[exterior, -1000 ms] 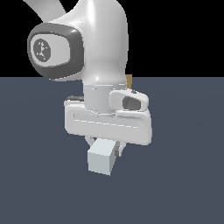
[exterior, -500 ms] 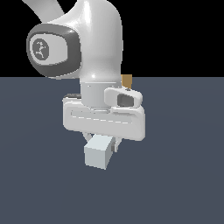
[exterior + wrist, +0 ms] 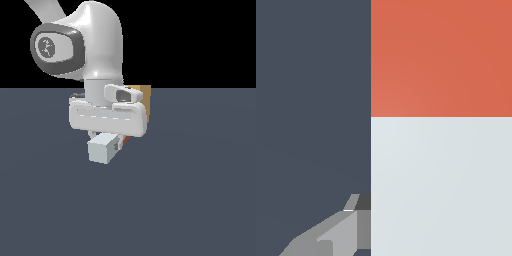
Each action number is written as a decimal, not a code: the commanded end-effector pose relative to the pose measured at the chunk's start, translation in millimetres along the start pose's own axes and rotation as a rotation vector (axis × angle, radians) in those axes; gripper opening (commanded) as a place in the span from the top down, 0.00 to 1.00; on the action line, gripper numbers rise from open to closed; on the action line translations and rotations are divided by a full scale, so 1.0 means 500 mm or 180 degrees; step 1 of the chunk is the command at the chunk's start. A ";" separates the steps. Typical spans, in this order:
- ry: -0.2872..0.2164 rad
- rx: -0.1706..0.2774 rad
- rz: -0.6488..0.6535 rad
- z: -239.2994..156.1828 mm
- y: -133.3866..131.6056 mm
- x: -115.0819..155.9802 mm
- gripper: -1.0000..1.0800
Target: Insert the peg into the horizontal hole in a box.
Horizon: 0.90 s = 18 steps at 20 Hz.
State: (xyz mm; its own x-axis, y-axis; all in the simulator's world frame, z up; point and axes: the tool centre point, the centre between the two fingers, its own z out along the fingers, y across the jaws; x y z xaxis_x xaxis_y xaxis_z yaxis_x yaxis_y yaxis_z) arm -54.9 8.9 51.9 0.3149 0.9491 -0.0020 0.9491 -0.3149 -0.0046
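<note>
we see gripper [image 3: 111,141] clenched on peg [image 3: 102,148] | pale end sticks out front | box [image 3: 142,99] behind gripper

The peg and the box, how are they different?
The peg is pale grey-white with a red end; the box is plain tan. The peg sits under the gripper, near the camera; the box stands behind the arm, mostly hidden. Both have flat, square-cornered sides.
</note>
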 end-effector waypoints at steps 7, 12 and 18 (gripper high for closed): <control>0.0007 -0.0015 0.0122 -0.055 -0.095 0.110 1.00; 0.0006 -0.0015 0.0167 -0.074 -0.128 0.152 1.00; 0.0006 -0.0015 0.0192 -0.085 -0.145 0.176 1.00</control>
State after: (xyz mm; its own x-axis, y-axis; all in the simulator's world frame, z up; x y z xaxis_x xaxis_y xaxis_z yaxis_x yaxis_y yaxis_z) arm -96.6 112.7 91.5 0.3684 0.9297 -0.0026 0.9296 -0.3684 -0.0036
